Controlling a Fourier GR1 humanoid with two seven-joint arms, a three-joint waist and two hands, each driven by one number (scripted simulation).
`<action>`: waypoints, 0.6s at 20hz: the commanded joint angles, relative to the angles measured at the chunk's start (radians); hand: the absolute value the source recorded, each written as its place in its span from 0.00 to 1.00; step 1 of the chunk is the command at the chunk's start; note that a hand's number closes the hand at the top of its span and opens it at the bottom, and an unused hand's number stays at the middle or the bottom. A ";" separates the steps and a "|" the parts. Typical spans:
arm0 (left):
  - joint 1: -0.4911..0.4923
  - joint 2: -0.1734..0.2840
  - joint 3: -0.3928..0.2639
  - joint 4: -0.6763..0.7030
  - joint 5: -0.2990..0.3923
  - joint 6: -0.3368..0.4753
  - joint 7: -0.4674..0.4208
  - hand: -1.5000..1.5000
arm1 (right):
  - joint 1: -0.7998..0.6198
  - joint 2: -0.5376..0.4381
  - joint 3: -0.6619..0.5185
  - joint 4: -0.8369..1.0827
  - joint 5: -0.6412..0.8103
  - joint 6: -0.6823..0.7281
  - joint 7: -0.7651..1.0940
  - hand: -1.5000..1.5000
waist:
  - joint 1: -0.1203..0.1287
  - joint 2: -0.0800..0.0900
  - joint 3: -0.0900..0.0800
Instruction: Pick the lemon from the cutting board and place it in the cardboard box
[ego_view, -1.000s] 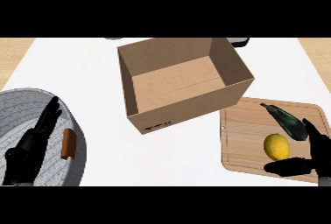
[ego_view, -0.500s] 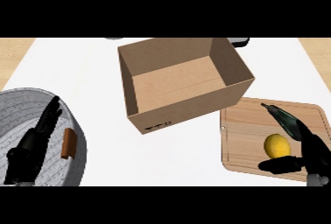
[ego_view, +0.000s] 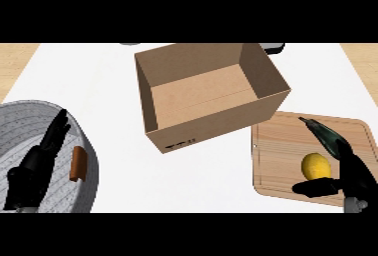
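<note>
The lemon (ego_view: 316, 166) lies on the cutting board (ego_view: 284, 150) between the open right robot hand (ego_view: 353, 176)'s thumb and fingers.

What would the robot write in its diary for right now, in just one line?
phase: reaching | right hand: open, beside lemon on board | left hand: open, over grey plate | box: empty

On the white worktop (ego_view: 111, 85) an open cardboard box (ego_view: 210, 95) stands near the middle. Just right of it lies a wooden cutting board (ego_view: 284, 150) carrying the lemon (ego_view: 316, 165). The right hand (ego_view: 354, 172) reaches over the board, thumb and fingers (ego_view: 325, 134) spread either side of the lemon (contact unclear). The left hand (ego_view: 33, 167) rests open over a grey basin (ego_view: 22, 115) with an orange-brown handle (ego_view: 78, 163).
</note>
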 joint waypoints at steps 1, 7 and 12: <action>-0.045 -0.044 0.027 0.178 0.010 -0.035 -0.066 0.50 | -0.009 0.023 0.012 -0.037 0.023 0.012 0.072 0.00 | -0.013 0.018 -0.030; -0.044 -0.036 0.007 0.107 0.000 -0.009 -0.024 0.50 | -0.010 0.068 0.029 0.058 0.058 -0.025 0.013 0.00 | -0.004 0.017 -0.028; -0.072 -0.056 -0.009 0.135 -0.002 0.001 -0.016 0.50 | -0.055 0.027 -0.039 0.128 -0.006 0.028 -0.038 0.00 | -0.008 0.019 -0.028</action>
